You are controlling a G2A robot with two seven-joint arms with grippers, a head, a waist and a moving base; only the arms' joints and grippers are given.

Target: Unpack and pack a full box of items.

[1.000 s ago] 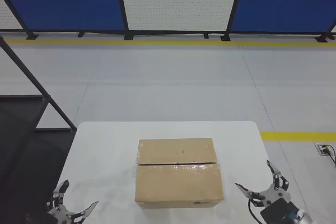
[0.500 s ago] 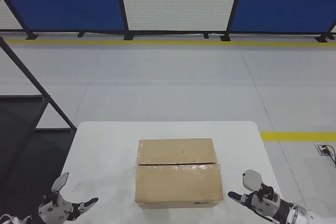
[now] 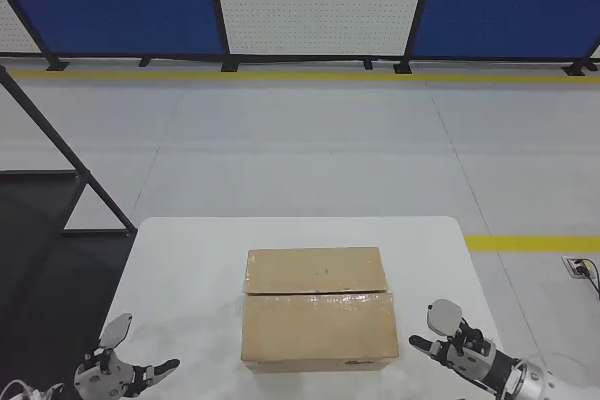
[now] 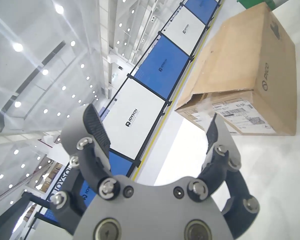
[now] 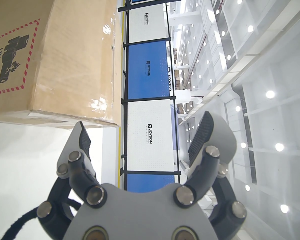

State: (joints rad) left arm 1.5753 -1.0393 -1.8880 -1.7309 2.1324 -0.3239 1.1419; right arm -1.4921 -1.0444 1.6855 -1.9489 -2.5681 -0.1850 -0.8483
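Left gripper (image 3: 140,350): hovers well above the near left corner of the table (image 3: 180,270), holding nothing.
Left fingers (image 4: 97,126): spread wide, pads bare; the gap between them faces the box's left end.
Box (image 3: 320,310): cardboard, standing flat on the table, ahead of and inboard of both sets of fingertips, close to the right ones and well apart from the left ones. It lies between the two grippers, nearer the right one.
Top flaps (image 3: 315,270): folded down and meeting along a central seam that runs left to right.
Clear tape (image 5: 100,102): glossy strip over the seam and down the right end; whether it is intact along its whole length cannot be told.
Right gripper (image 3: 428,330): hovers near the box's near right corner, not touching it, holding nothing.
Right fingers (image 5: 202,133): spread wide, pads bare; the box's right end lies just beyond and to one side of the fingertips.
Step in hand: judged as the approach before unpacking. The box is shut and no contents are out.
Next move: judged to call for bringing the fingertips to the top seam. One gripper steadies the box at its end while the other works a fingertip under a flap edge to break the tape.
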